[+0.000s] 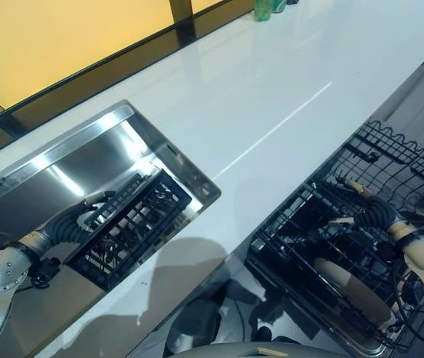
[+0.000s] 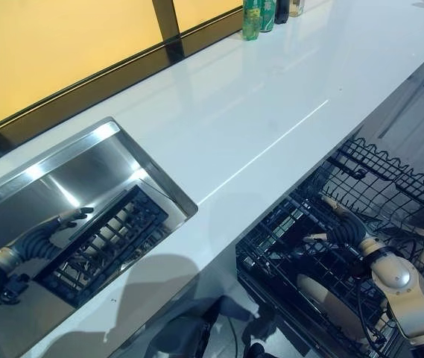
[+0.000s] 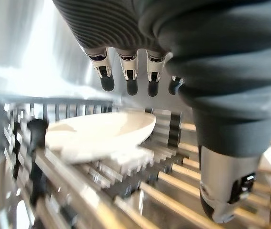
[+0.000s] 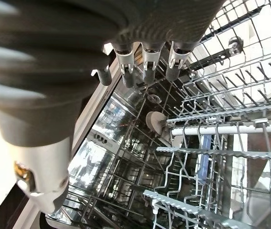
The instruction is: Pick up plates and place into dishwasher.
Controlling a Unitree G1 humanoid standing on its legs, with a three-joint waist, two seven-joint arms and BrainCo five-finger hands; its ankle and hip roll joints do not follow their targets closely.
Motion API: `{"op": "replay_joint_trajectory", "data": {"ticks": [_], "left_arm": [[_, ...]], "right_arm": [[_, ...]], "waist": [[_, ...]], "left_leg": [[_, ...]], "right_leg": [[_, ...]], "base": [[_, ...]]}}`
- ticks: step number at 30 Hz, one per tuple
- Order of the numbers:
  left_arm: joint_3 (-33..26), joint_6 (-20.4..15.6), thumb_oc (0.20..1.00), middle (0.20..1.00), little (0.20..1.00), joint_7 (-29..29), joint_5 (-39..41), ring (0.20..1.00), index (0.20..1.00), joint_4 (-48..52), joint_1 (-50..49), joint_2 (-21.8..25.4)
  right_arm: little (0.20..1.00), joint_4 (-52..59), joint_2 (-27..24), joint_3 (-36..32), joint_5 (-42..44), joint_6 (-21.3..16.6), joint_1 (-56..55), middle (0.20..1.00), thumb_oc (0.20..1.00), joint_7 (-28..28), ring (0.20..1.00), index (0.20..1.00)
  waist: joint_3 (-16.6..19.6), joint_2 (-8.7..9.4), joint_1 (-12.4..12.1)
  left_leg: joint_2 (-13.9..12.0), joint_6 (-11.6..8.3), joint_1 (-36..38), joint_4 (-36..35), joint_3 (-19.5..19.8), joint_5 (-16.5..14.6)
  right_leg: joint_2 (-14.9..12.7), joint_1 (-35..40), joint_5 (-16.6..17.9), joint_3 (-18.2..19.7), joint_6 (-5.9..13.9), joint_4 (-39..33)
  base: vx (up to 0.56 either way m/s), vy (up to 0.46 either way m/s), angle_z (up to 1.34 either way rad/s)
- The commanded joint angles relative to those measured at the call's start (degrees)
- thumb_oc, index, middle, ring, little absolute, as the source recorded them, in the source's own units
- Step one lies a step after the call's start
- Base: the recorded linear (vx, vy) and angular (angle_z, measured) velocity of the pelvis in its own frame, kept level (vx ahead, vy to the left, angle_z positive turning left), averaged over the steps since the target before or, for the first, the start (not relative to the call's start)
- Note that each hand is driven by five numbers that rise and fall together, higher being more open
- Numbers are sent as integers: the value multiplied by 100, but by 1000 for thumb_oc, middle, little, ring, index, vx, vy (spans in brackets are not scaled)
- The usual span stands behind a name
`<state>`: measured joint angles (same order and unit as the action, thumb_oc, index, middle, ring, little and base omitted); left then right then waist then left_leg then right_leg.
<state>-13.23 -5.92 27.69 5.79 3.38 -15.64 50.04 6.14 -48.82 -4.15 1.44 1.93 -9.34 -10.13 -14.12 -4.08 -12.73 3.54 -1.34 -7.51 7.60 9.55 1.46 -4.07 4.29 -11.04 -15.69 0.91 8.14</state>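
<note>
white counter, left hand (image 3: 140,71) open-fingered above plate (image 3: 102,133) in sink rack (image 1: 126,224), right hand (image 4: 145,62) empty, fingers relaxed; plate might slip off slats.

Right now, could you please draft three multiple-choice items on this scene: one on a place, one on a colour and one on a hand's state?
1. Where does the black slatted drying rack lie?
A. in the steel sink
B. on the white countertop
C. in the dishwasher

2. What colour is the shallow plate on that rack?
A. blue
B. white
C. black

3. How is the right hand?
A. shut on a plate
B. shut on a bottle
C. open, holding nothing

Answers: 1 A, the rack sits inside the sink basin. 2 B, the left wrist view shows it white. 3 C, its fingers reach sideways into the black wire dishwasher rack.
</note>
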Motion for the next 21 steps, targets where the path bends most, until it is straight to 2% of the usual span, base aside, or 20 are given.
{"op": "replay_joint_trajectory", "data": {"ticks": [1,4,9,14,17,21], "left_arm": [[88,-143,1000,1000,1000,-167,144,1000,1000,-23,-171,267],[205,-185,1000,1000,1000,-459,-64,1000,1000,-108,-125,310],[474,-204,1000,1000,1000,-1393,-603,1000,1000,-353,136,372],[764,-149,1000,1000,1000,-2295,-1150,1000,1000,-727,615,381],[937,7,1000,1000,1000,-2923,-1576,1000,1000,-975,905,327],[1176,259,1000,1000,1000,-3452,-1790,1000,1000,-1312,1337,207]], "right_arm": [[1000,188,-493,-190,250,-314,-44,1000,1000,54,1000,1000],[1000,183,-549,-192,311,-382,-78,1000,1000,78,1000,1000],[1000,148,-601,-74,360,-443,-13,1000,1000,224,1000,1000],[1000,140,-542,122,437,-513,119,1000,1000,389,1000,1000],[1000,110,-421,300,418,-533,225,1000,1000,505,1000,1000],[1000,64,-251,598,354,-532,463,1000,1000,723,1000,1000]], "waist": [[206,111,107],[105,120,148],[-99,169,214],[-259,342,263],[-337,480,287],[-457,676,317]], "left_leg": [[-147,-344,-508,170,-74,180],[-160,-339,-559,217,-136,175],[-172,-327,-676,282,-234,186],[-187,-297,-799,346,-322,168],[-203,-283,-860,388,-379,140],[-234,-254,-1004,461,-458,104]], "right_leg": [[-276,-182,156,-50,259,455],[-283,-243,179,-12,277,481],[-288,-350,233,62,318,488],[-276,-432,299,141,377,452],[-272,-476,333,202,407,436],[-245,-588,393,309,441,411]], "base": [[0,0,0],[2,10,-5],[-15,1,-8],[-17,-57,-3],[0,-64,-5],[-54,-77,-9]]}}
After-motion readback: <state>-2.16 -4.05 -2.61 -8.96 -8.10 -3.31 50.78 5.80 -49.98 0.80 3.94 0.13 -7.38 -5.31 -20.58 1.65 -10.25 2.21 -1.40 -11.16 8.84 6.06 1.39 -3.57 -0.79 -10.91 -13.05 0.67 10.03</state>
